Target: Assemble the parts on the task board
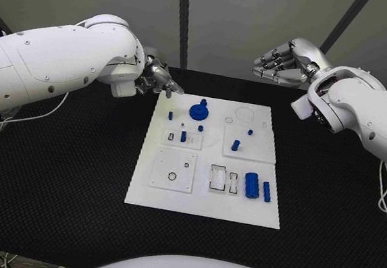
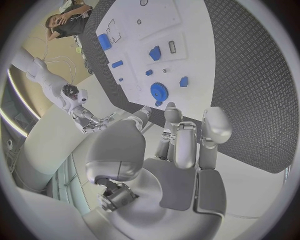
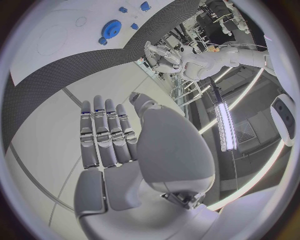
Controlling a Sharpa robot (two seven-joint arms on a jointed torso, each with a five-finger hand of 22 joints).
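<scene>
— Head view: where's the task board [image 1: 205, 204]?
— Mid-desk [image 1: 47, 187], blue parts [image 1: 252, 184] on it.
— Hands?
— Left hand [image 1: 155, 76] hovers at its far corner, fingers loosely curled, empty. Right hand [image 1: 285, 61] raised beyond, empty.

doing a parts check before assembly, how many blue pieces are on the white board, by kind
gear: 1
cylinders lying at the board's near right: 2
small pieces: 6, some tiny, so roughly
total: 9
</scene>
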